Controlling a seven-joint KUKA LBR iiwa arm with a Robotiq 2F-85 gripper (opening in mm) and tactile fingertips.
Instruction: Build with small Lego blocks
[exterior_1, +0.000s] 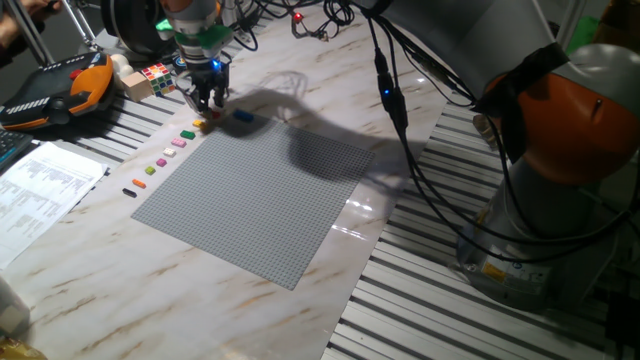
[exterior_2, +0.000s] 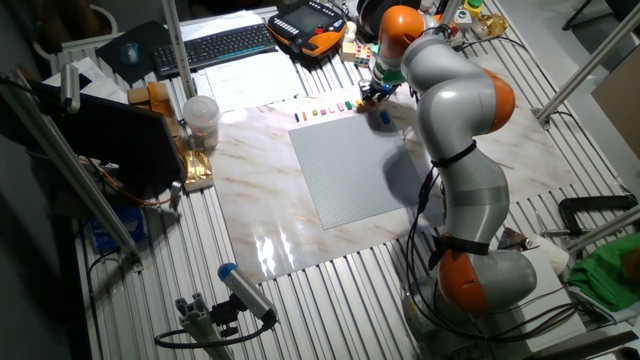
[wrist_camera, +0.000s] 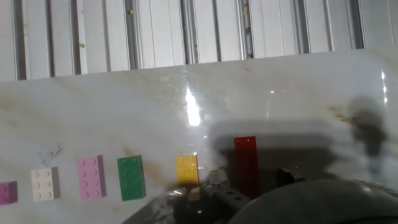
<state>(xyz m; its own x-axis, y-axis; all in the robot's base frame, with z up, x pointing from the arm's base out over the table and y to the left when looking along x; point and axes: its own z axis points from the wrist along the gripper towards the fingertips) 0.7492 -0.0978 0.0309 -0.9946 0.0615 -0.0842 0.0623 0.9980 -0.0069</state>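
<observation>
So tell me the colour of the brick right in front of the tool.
Red brick, clearest in the hand view, beside a yellow brick.

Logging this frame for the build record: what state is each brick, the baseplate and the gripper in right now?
gripper: low over the row's end, jaws slightly parted, holding nothing visible
red brick: flat on the table, between the fingers
yellow brick: flat, loose, beside the red
green brick: flat, loose
blue brick: on the baseplate's corner, apart from the row
baseplate: flat, one blue brick on it
</observation>
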